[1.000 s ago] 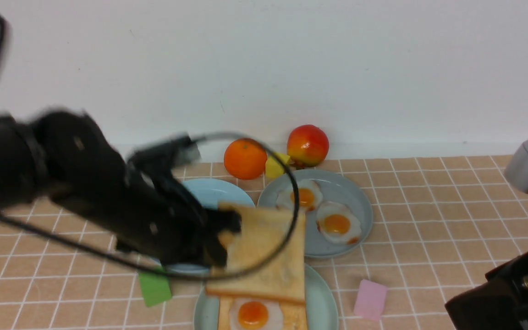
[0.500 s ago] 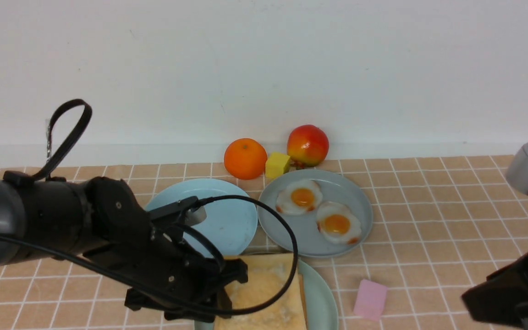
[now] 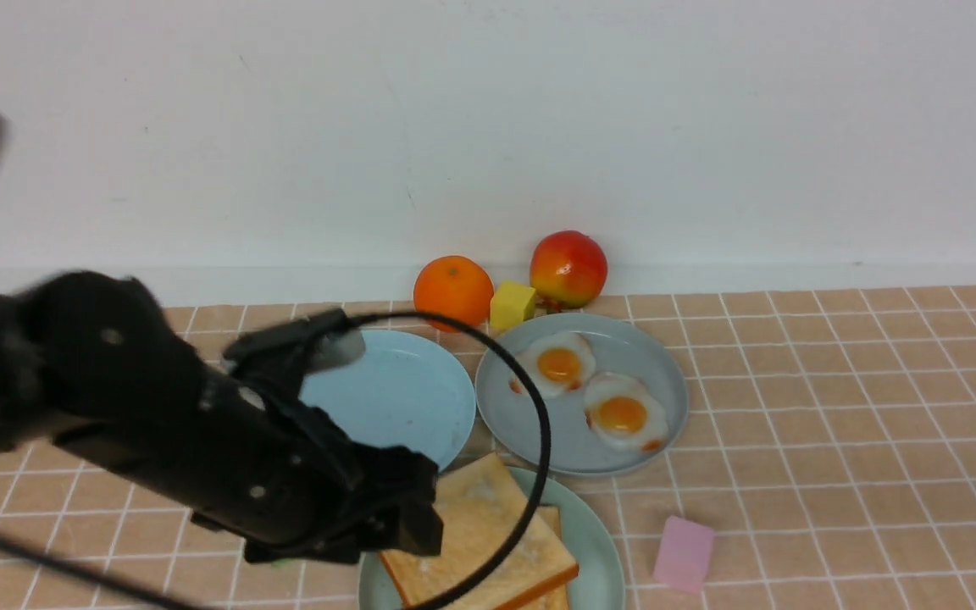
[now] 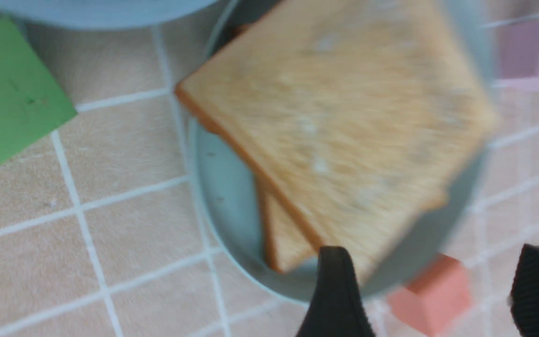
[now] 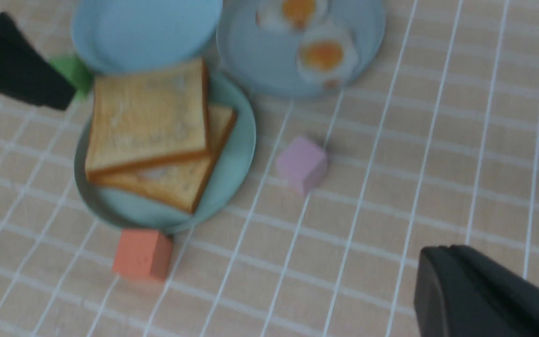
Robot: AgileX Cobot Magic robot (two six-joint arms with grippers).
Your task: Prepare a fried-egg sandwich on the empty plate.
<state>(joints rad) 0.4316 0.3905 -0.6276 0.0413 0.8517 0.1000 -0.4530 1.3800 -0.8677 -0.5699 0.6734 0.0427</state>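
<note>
The sandwich sits on the mint-green plate (image 3: 600,551). Its top toast slice (image 3: 478,534) lies skewed over the lower slice (image 3: 554,520). The fried egg between them is hidden. In the right wrist view the top slice (image 5: 148,112) covers most of the lower slice (image 5: 183,185) on the plate (image 5: 234,154). My left gripper (image 3: 407,529) is open and empty just left of the toast; in its wrist view its gripper (image 4: 438,299) hangs past the plate's rim (image 4: 222,201), near the toast (image 4: 335,117). My right gripper (image 5: 438,262) looks shut and empty, well away from the plate.
The grey-blue plate (image 3: 657,373) holds two fried eggs (image 3: 623,415). The light-blue plate (image 3: 403,398) is bare. An orange (image 3: 452,292), yellow block (image 3: 512,305) and apple (image 3: 568,267) stand by the wall. A pink block (image 3: 683,552), salmon block (image 5: 141,255) and green block (image 4: 7,93) lie around the mint-green plate.
My left gripper carried the toast down onto the egg and lower slice, let go and drew back left. The egg is now covered. My right arm has left the front view.
</note>
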